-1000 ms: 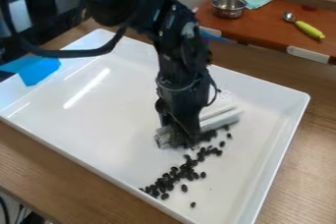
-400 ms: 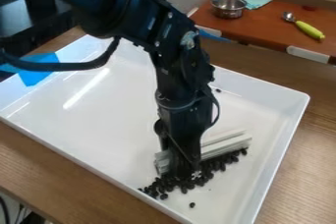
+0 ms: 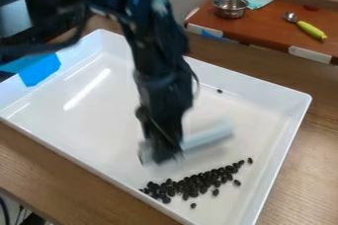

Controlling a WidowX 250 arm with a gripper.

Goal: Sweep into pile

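Camera view: beans point(image 3: 191, 185) in tray point(image 3: 99, 120)

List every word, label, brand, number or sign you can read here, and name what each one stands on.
None: no word, number, brand or sign can be read.
White tray, blue tape, metal pot and green-handled spoon: no lettering to be made out.
Pale strip on the side table's edge: no letters to be made out.
Pale patch on the black arm: cannot tell whether it is a label.
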